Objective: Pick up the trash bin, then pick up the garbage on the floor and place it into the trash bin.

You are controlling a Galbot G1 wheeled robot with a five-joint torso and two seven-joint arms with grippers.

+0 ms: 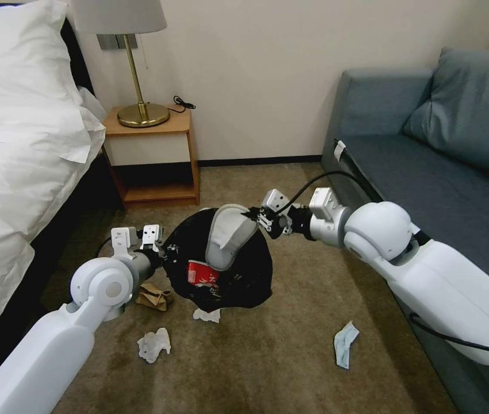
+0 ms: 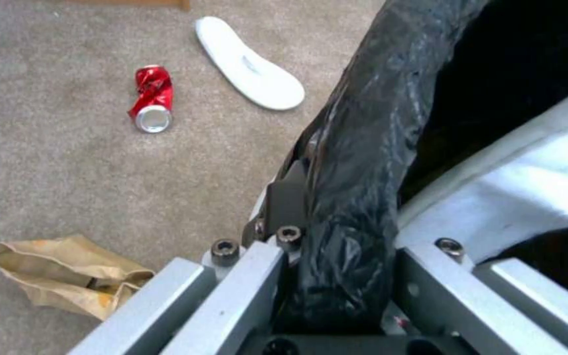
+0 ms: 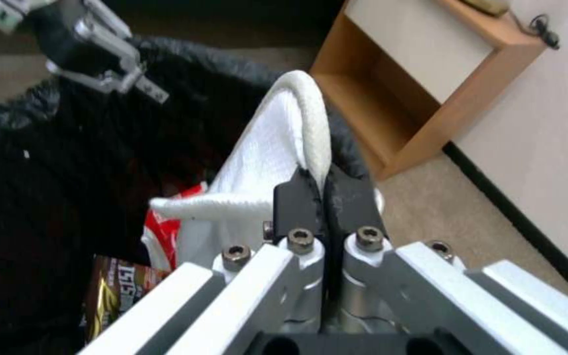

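Right claw (image 3: pixel 323 197) clenched tight on the rim of a white slipper (image 1: pixel 230 236), holding it upright over the mouth of the trash bin (image 1: pixel 221 259). Left claw (image 2: pixel 337 231) pinched on the bin's black-bagged rim, bin lifted above the carpet. Scattered on the floor: second slipper (image 2: pixel 250 64), crushed red can (image 2: pixel 151 98), brown paper (image 1: pixel 153 296), tissues (image 1: pixel 153 344), blue mask (image 1: pixel 345 344).

Head view high, looking down; wrist views close, sharing trash bin (image 1: pixel 221 270).
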